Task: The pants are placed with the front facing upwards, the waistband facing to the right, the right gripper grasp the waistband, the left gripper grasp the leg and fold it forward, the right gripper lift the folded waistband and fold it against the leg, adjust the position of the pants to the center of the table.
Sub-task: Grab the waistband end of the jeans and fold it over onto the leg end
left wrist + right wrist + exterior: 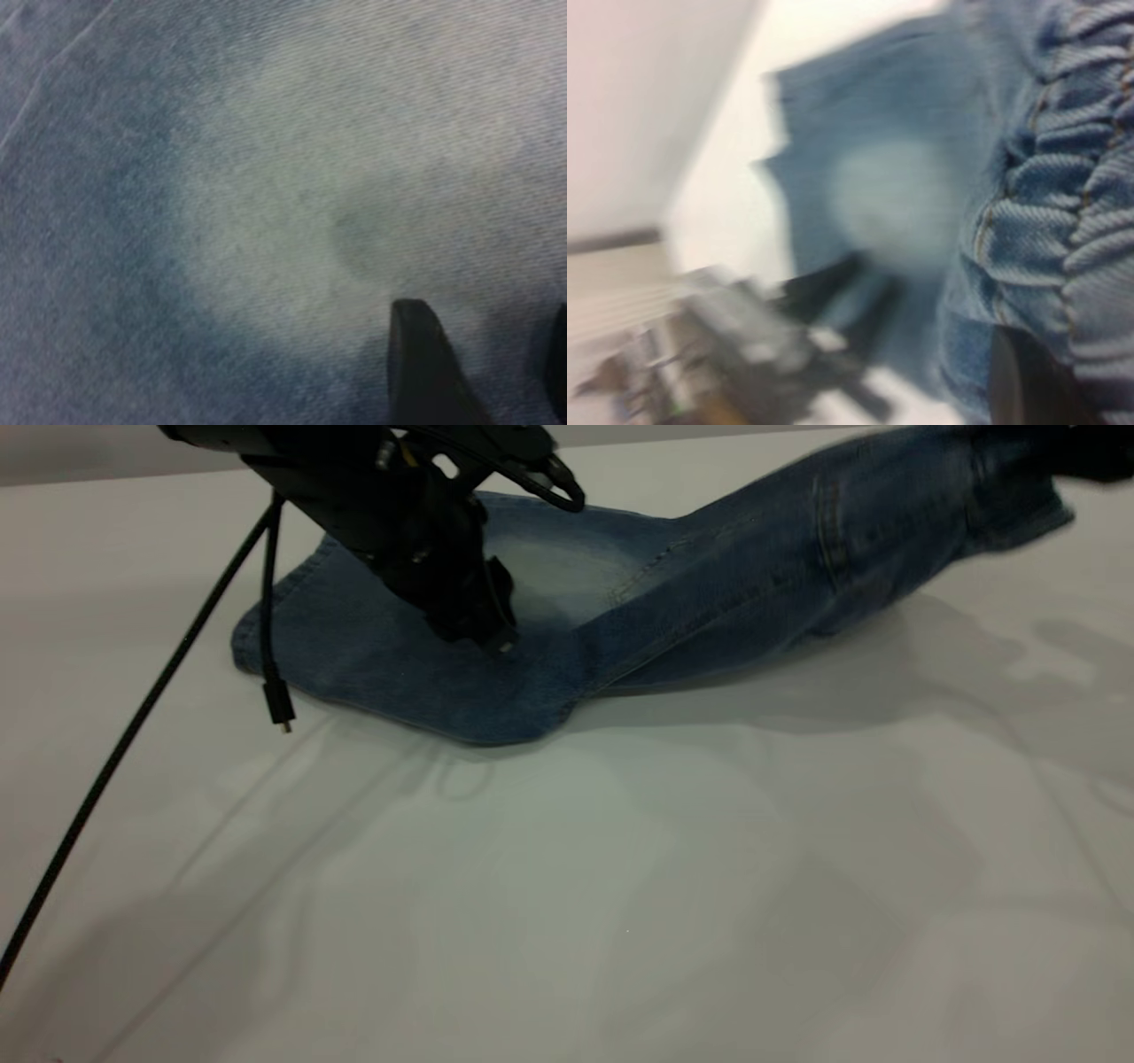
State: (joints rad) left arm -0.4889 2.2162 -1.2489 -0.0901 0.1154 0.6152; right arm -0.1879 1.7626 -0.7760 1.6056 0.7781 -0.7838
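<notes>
Left gripper [496, 638], black, upper centre-left of exterior view: tips down on short blue denim pants [549, 611], at edge of pale faded oval knee patch [554, 576]. Fingers [425, 372] slightly apart, resting on cloth, nothing clamped. Loose black cable [266, 602] hanging beside arm.

Right gripper [1094, 456], far upper right corner: dark, mostly out of frame; clamped on gathered elastic denim waistband [1072, 204], raised off surface.

Pants stretched from flat leg at upper left to lifted waist end at upper right. Large smooth white-grey table [620, 886] beneath, filling lower frame.
</notes>
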